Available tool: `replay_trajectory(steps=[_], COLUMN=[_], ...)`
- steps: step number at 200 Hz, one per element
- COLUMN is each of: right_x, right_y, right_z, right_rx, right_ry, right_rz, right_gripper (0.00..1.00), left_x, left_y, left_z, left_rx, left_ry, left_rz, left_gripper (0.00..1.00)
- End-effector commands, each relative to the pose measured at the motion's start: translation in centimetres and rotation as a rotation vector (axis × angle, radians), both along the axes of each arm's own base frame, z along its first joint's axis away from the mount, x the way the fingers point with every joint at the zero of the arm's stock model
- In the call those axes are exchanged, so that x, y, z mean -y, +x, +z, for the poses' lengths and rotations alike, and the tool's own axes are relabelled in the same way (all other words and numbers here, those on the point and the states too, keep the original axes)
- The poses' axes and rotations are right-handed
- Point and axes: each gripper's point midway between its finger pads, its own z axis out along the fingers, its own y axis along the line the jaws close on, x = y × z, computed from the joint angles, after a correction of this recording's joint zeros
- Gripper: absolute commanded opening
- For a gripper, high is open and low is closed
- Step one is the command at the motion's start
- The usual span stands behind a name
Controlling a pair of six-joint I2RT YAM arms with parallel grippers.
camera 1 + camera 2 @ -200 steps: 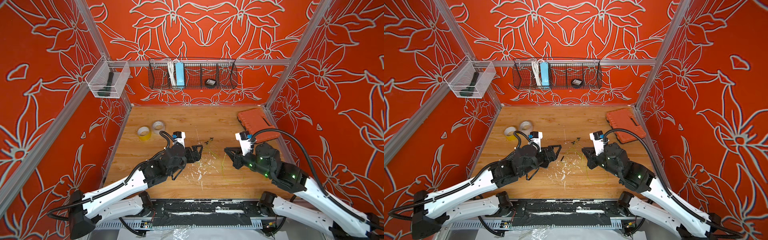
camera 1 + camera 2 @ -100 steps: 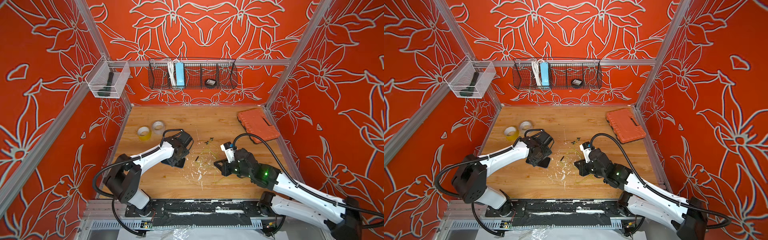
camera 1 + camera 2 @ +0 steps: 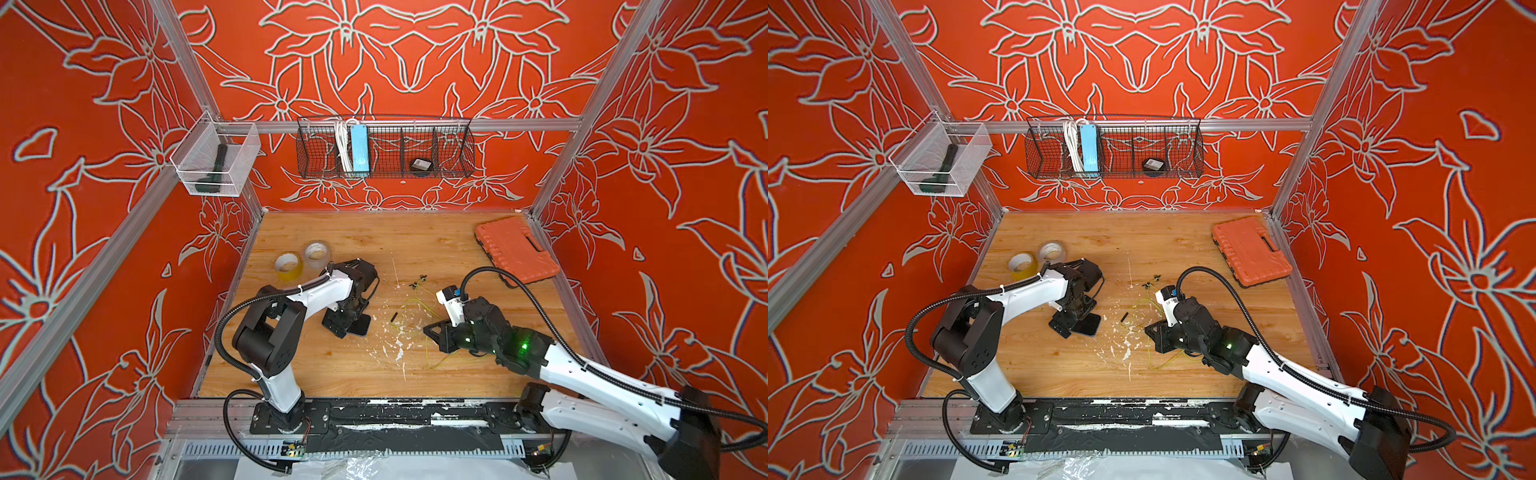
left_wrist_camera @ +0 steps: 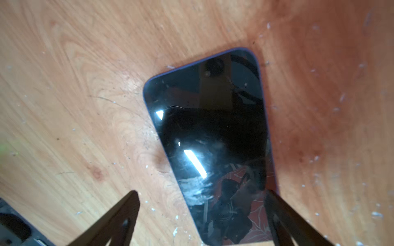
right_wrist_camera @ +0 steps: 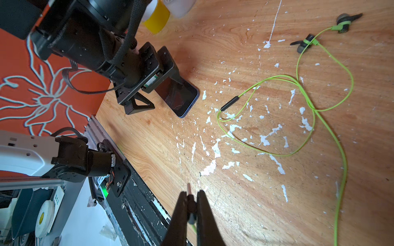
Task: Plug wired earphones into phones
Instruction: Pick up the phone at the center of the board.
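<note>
Moved since a second ago: both arms. Folded back now, elbow raised, the left arm, with the left gripper (image 3: 346, 321) tipped down onto the phone (image 3: 361, 325) instead of reaching toward mid-table. Lowered toward the table, the right gripper (image 5: 191, 193).

Left jaws wide apart, straddling one short end of the phone: one finger (image 4: 275, 204) at its long edge, the other clear of it over bare table (image 4: 64, 106). Contact not clear. Phone flat, screen up, directly under the left gripper, well apart from the right one.

Right jaws pressed together on the plug (image 5: 189, 187) of the earphones (image 5: 309, 106), pale tip poking out past the fingertips. Rest of the green cable in loose loops on the table ahead of the right gripper, inline piece (image 5: 230, 102) between that gripper and the phone, earbuds (image 5: 304, 43) farthest out. Plug and phone apart.

Beyond the left gripper, tape rolls (image 3: 301, 262); beyond the right, the case (image 3: 515, 253).
</note>
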Motion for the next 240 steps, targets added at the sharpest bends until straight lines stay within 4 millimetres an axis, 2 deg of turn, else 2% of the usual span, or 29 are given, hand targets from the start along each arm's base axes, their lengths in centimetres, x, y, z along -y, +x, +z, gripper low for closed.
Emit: replay_trajectory(steps=[1,56,82,106,152,170,240], right_x=[0.1,0.2,0.2,0.3,-0.4,-0.9,-4.2], right_y=[-0.4,-0.5,-0.5,-0.4,-0.5,-0.6,-0.1], right_z=[-0.3,-0.4,-0.6,-1.0,-1.8,-2.1,-3.5], right_rx=[-0.011,-0.015,-0.016,-0.022,-0.050,-0.054,-0.061], right_ry=[-0.006,-0.016,-0.023,-0.030,-0.008,0.016,0.143], right_rz=[0.014,0.016,0.016,0.009,0.021,0.033,0.074], right_gripper=[0.00,0.00,0.00,0.00,0.00,0.00,0.00], left_x=[0.0,0.7,0.3,-0.2,0.2,0.8,3.8], left_y=[0.3,0.3,-0.1,-0.9,-1.9,-1.8,-0.9], left_z=[-0.5,-2.3,-3.0,-3.6,-4.7,-4.7,-3.4], left_rx=[-0.014,-0.029,-0.054,-0.098,-0.117,-0.108,-0.079], left_ry=[-0.015,-0.061,-0.043,-0.009,-0.047,-0.086,-0.264], left_rz=[0.079,0.105,0.118,0.126,0.150,0.148,0.112], left_gripper=[0.94,0.94,0.94,0.84,0.69,0.64,0.59])
